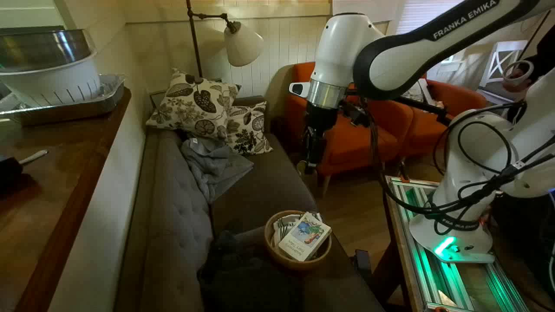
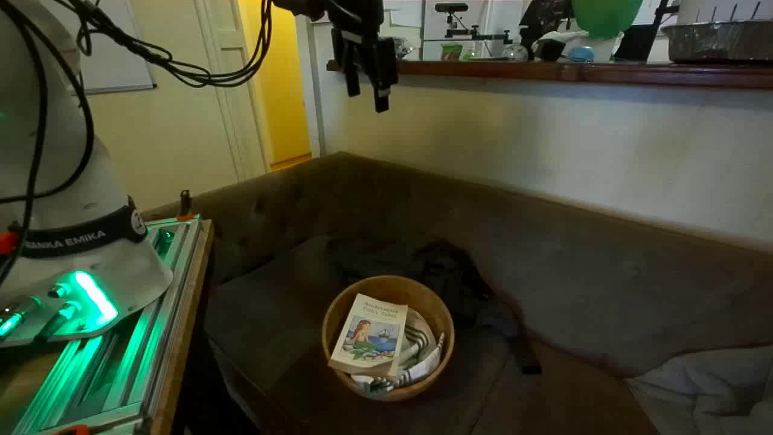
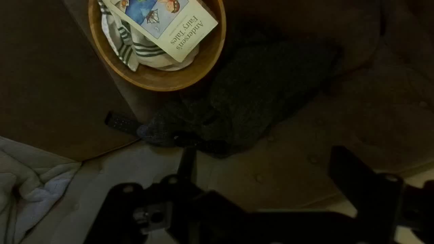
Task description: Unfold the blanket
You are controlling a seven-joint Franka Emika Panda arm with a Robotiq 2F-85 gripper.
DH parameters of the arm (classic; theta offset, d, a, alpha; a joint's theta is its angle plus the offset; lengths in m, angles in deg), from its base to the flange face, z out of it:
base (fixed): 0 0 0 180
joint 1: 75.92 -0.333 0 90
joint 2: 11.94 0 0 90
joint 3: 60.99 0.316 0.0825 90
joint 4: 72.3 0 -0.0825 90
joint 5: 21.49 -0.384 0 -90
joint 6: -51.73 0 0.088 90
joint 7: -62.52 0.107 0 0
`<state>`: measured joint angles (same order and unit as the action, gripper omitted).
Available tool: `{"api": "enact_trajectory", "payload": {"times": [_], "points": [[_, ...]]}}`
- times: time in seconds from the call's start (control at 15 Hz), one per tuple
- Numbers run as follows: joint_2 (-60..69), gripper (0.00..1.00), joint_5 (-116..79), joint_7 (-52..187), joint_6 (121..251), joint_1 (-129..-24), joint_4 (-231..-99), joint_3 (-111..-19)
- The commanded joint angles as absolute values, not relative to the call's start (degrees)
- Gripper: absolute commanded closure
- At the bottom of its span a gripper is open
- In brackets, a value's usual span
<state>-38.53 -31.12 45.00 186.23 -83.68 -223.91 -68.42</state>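
A crumpled light grey blanket (image 1: 214, 164) lies on the couch seat against the backrest, beside the patterned pillows. It also shows at the lower right of an exterior view (image 2: 706, 393) and at the lower left of the wrist view (image 3: 34, 189). My gripper (image 1: 310, 168) hangs in the air above the couch, apart from the blanket. It also shows in an exterior view (image 2: 367, 99). In the wrist view the two fingers (image 3: 264, 152) stand wide apart with nothing between them.
A wooden bowl (image 1: 271, 255) holding a book (image 1: 305, 236) and a striped cloth stands on the couch. A dark garment-like heap (image 3: 264, 84) lies beside it. Patterned pillows (image 1: 195, 102), a lamp (image 1: 243, 43) and orange chairs (image 1: 360, 138) are at the far end. A wooden ledge (image 1: 86, 173) runs behind the backrest.
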Motion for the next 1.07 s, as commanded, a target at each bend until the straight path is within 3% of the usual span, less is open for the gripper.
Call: {"api": "enact_trajectory", "payload": {"times": [0.0, 0.53, 1.0], "points": [[-38.52, 0.0, -31.54, 44.72, 185.99, -82.93, -223.8, -67.66], [-38.52, 0.0, -31.54, 44.72, 185.99, -82.93, -223.8, -67.66], [-19.36, 0.0, -41.75, 41.09, 185.85, -84.02, -207.04, -70.1]]}}
